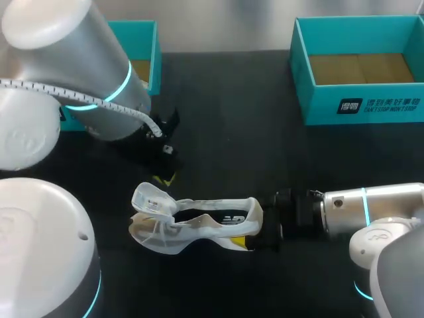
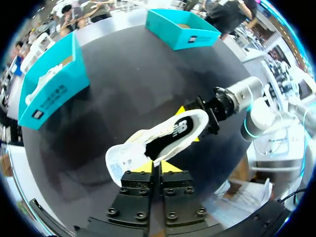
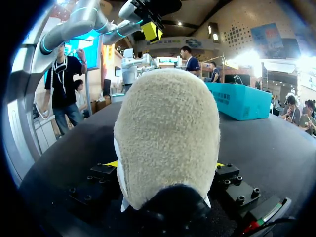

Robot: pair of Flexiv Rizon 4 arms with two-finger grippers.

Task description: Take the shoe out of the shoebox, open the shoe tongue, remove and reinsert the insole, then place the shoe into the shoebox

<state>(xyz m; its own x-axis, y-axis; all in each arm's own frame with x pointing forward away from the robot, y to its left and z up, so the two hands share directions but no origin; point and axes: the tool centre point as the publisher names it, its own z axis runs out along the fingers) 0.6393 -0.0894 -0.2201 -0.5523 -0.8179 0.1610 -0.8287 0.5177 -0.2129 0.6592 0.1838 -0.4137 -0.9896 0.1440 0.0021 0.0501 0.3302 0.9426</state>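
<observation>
A white mesh shoe [image 1: 199, 222] stands upright on the black table, with its tongue [image 1: 151, 199] pulled open toward the left. My right gripper [image 1: 257, 228] comes in from the right and is shut on the shoe's heel. In the right wrist view the beige heel [image 3: 168, 128] fills the gap between the two fingers. My left gripper [image 1: 165, 177] hangs just above and behind the tongue. In the left wrist view its yellow tips [image 2: 158, 167] are nearly together beside the tongue [image 2: 126, 159], and I see nothing between them.
An open teal shoebox [image 1: 358, 106] with a brown floor stands at the back right. A second teal box [image 1: 154, 53] stands at the back left, partly behind my left arm; it holds another white shoe [image 2: 47, 79]. Bare black table lies between the boxes.
</observation>
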